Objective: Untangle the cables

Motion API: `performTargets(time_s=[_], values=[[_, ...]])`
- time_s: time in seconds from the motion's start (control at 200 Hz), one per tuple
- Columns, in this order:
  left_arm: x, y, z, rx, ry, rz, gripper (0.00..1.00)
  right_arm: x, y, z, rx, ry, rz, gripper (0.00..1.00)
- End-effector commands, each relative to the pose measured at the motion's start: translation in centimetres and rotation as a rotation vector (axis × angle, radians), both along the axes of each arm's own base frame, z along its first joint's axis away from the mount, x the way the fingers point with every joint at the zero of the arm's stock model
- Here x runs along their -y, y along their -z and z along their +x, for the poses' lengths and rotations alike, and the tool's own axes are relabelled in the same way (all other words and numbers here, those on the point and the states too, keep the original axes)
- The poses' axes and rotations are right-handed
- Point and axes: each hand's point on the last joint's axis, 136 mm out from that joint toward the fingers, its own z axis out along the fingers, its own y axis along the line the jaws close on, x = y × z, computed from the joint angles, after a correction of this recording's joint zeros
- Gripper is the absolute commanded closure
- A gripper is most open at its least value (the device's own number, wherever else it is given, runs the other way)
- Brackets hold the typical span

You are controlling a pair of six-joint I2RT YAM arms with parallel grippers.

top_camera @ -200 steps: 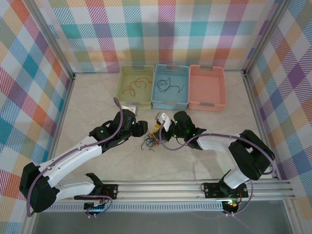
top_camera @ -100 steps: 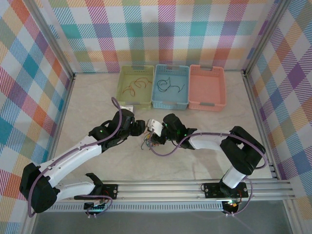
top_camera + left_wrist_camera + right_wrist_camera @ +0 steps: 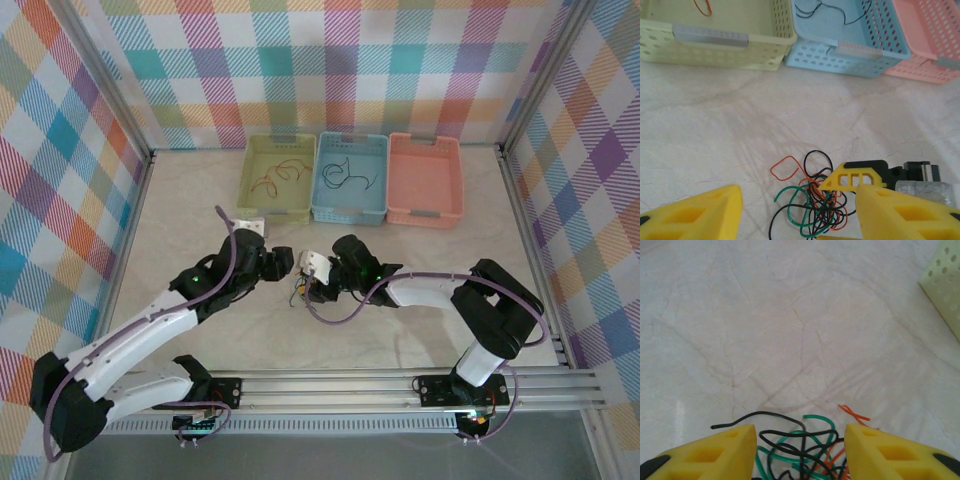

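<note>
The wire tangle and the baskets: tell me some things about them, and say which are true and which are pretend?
The tangle has green, black and orange wires. True.
The tangle lies in the blue basket. False: it lies on the table.
The yellow-green basket holds orange wires. True.
The right arm's jaws are shut tight. False: they stand open, one on each side of the tangle.
The pink basket stands in the middle. False: the blue basket does, and the pink one is at the right end.

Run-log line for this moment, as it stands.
left gripper: open, near cables | right gripper: open, straddling cables | cables: tangled on table
</note>
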Motion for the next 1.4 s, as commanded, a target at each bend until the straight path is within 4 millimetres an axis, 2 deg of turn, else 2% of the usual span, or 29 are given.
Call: performTargets(time_s=[0.0,0.24,0.33,0.43,0.575,0.805,1.08,1.225,1.395], values=[[-0.6,-1.6,0.3,0.071,-0.042,-0.038,0.36,-0.5,-0.3,-0.7,0.012,-0.051,0.009,0.49],[-0.3,-1.2,0.5,0.05,-0.034,-0.029,0.36,-0.4,0.8,0.5,0.008,0.0,-0.05,0.59],[-0.2,-1.1,0.5,0.05,-0.029,-0.024,0.36,-0.5,1.1,0.4,-0.005,-0.005,-0.057,0.59],[-0.3,-0.9,0.6,0.047,-0.034,-0.015,0.36,-0.5,1.2,0.3,-0.006,-0.01,-0.063,0.53],[-0.2,-0.7,0.6,0.041,-0.03,-0.013,0.36,-0.6,1.2,0.3,-0.002,-0.009,-0.062,0.54],[-0.1,-0.8,0.6,0.041,-0.027,-0.015,0.36,-0.4,0.7,0.5,0.016,0.009,-0.047,0.75],[0.1,-0.5,0.7,0.028,-0.02,-0.011,0.36,-0.2,0.1,0.8,0.031,0.034,-0.029,0.94],[0.2,-0.4,0.7,0.026,-0.018,-0.011,0.36,0.1,-0.4,1.2,0.048,0.062,-0.011,1.0],[0.4,-0.3,0.7,0.021,-0.009,-0.011,0.35,1.4,-2.1,2.4,0.026,0.132,0.082,1.0]])
